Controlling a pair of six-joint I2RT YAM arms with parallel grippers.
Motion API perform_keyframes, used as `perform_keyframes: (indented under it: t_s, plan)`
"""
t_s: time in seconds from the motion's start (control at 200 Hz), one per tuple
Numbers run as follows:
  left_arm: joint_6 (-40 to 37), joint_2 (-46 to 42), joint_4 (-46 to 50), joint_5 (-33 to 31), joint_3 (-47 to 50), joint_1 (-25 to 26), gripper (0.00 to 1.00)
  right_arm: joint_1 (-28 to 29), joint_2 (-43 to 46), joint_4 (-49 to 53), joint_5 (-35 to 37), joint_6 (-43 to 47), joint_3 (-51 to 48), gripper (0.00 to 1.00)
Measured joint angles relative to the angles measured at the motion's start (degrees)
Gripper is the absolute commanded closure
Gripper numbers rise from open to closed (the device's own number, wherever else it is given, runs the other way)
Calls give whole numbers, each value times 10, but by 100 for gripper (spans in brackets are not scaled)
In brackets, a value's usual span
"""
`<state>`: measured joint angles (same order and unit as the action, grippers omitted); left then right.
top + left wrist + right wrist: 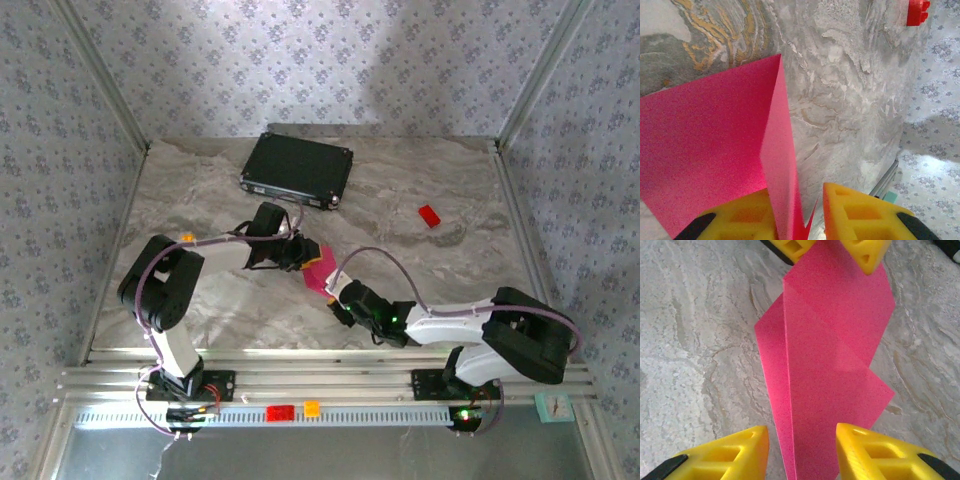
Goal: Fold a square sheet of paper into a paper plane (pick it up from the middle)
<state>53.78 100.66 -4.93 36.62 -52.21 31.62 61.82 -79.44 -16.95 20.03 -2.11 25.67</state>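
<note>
The pink paper [318,268] sits near the middle of the desk [200,180], a little toward the near edge, between the two tools. It is partly folded. From the left wrist, one flap lies flat on the marbled surface, and a second flap stands up along a sharp crease. From the right wrist it looks like a long, narrow fold with angled flaps spreading to the right.

The left tool [298,252] meets the paper from the far-left side. Its yellow fingers [740,220] are a narrow way apart with the raised flap between them. The flap is against one finger, and a strip of desk shows between it and the other, so nothing is pinched.

The right tool [333,290] meets the paper from the near-right side. Its fingers [880,450] stand somewhat wider and straddle the near end of the fold. Bare desk shows between the paper and one finger, so this tool is not clamped on it either.

A black case [297,168] lies by the far edge, left of the middle. A small red block [429,216] lies toward the right edge, well apart from the paper.
</note>
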Motion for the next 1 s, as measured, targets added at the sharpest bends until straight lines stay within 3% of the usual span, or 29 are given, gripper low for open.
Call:
perform_keyframes:
  t_s: [0.16, 0.415, 0.999]
  plan:
    - [-2, 0, 3, 0, -6, 0, 75, 7, -40, -4, 23, 13, 16, 61]
    - [-3, 0, 4, 0, -6, 0, 76, 9, -70, -16, 54, 20, 24, 76]
    - [-7, 8, 6, 2, -7, 0, 88, 10, -77, -45, 69, 5, 9, 75]
